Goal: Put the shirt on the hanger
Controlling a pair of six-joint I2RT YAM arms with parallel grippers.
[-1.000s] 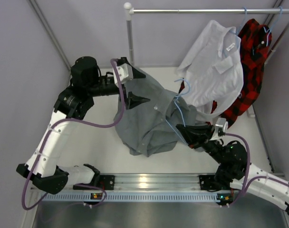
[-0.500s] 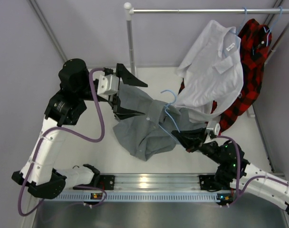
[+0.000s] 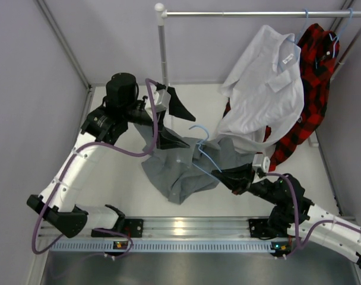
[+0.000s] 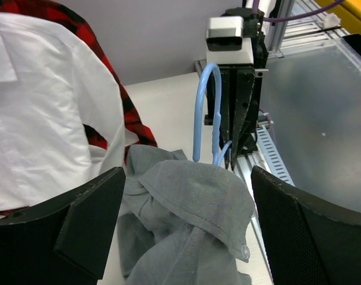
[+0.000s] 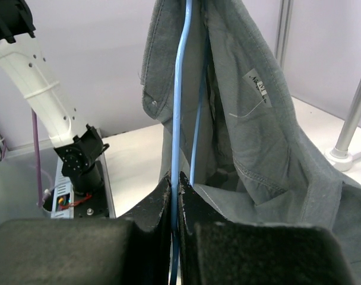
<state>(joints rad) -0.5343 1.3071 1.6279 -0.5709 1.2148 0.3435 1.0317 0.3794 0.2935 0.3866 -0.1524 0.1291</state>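
My right gripper (image 5: 174, 181) is clamped tight on the thin light-blue wire hanger (image 5: 179, 89), the two fingers pressed together on one strand with no gap showing. From the wrist view the wire climbs straight up toward 12 o'clock, lying against the soft grey button-up shirt (image 5: 257, 130), whose collar and small white label sit just to the 2 o'clock side of it. In the overhead view the shirt is a crumpled heap on the pale table (image 3: 118, 178) near the middle, with the hanger's hook poking out at its 12 o'clock edge. My right gripper sits at the heap's 4 o'clock edge. My left gripper (image 3: 191, 132) is at the heap's 11 o'clock, its fingers spread as wide as they go and closed on nothing. Its wrist view shows the grey collar lying between and below the two fingers, touching neither that I can see, with the hook standing just beyond it. A white collared shirt (image 3: 266, 83) and a red-and-black plaid shirt (image 3: 314, 71) hang from the metal rail (image 3: 257, 13) at 1 o'clock, the white one's hem close to the grey cloth.
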